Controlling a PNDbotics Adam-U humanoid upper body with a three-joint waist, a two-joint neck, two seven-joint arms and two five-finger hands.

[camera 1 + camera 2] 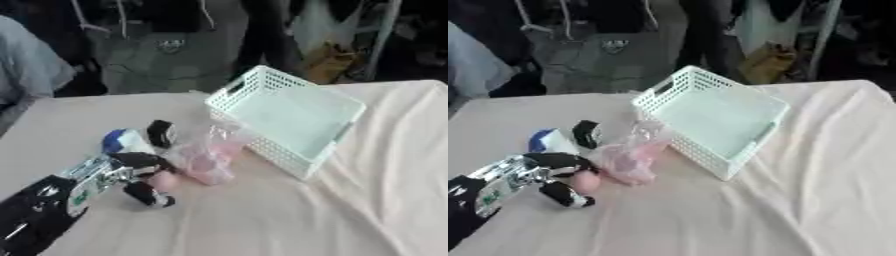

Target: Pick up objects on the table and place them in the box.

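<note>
Fingers (140, 161) of the left hand (122, 175) curl around a small pink ball (163, 181).
Looks light and squishy; the crinkly pink bag (208, 156) beside it needs pinching at the top.

Cream cloth-covered table (350, 210), grey floor (175, 60) beyond, dark clutter, brown bag (328, 62) by white pole (381, 37)

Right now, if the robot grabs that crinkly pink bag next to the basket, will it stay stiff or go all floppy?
Probably floppy. The pink bag looks like thin, clear, crumpled plastic, so it would likely sag and fold when lifted. It looks light for its size and might slip. It lies slumped on the table beside the white basket, so it shouldn't roll. The left robot hand is right beside it.
</note>
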